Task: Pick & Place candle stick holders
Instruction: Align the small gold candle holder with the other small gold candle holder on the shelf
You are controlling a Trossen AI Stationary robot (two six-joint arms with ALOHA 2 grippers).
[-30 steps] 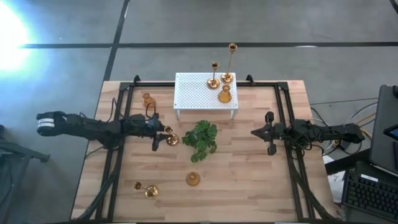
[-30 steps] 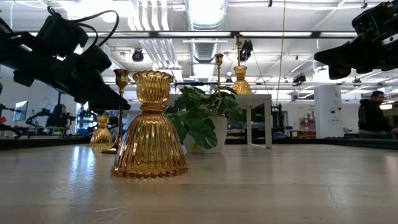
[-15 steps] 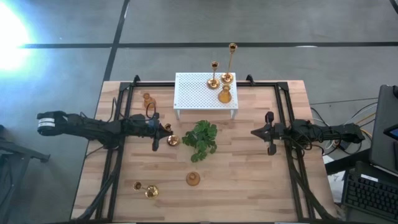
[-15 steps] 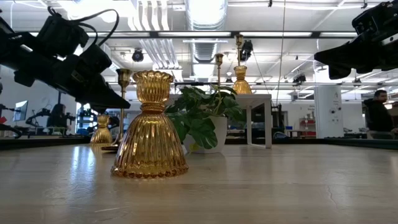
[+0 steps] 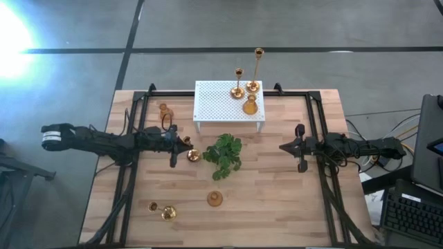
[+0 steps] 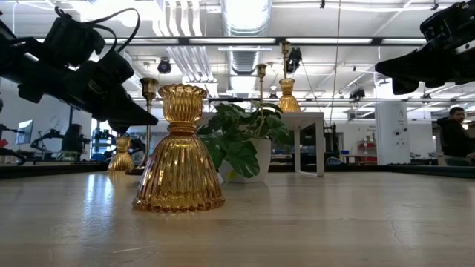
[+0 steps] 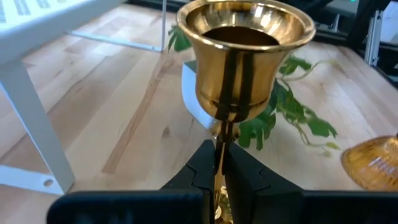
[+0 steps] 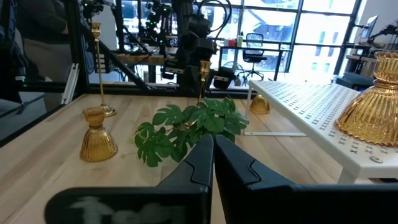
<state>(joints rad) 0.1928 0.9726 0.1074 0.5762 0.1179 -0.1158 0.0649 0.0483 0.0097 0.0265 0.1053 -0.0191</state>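
My left gripper (image 5: 180,145) is shut on a short-stemmed brass candle stick holder (image 5: 190,151) just left of the plant; its cup (image 7: 245,56) fills the left wrist view. Two stemmed holders (image 5: 237,83) (image 5: 255,69) and a squat one (image 5: 250,105) stand on the white perforated stand (image 5: 218,104). A squat holder (image 5: 164,109) stands at the far left, another (image 5: 215,199) near the front middle, large in the low view (image 6: 178,152). A tall holder (image 5: 161,209) stands upright at the near left. My right gripper (image 5: 282,146) is shut and empty, right of the plant. My left gripper pinches the holder's thin stem (image 7: 219,144) between its two fingers, just under the cup. The fingers come level from the table's left and lie across the stem. The holder stands upright in the hold, with its base (image 5: 193,156) low over the table.
A green leafy plant (image 5: 223,153) in a white pot stands mid-table, right beside the held holder. Black frame rails (image 5: 131,173) (image 5: 325,180) run along both sides of the table. A person (image 6: 449,133) shows in the room behind.
My left gripper has risen a little, now shut on the stem. The holder has gone up with it, staying upright; in the low view its cup and base stand higher than before.
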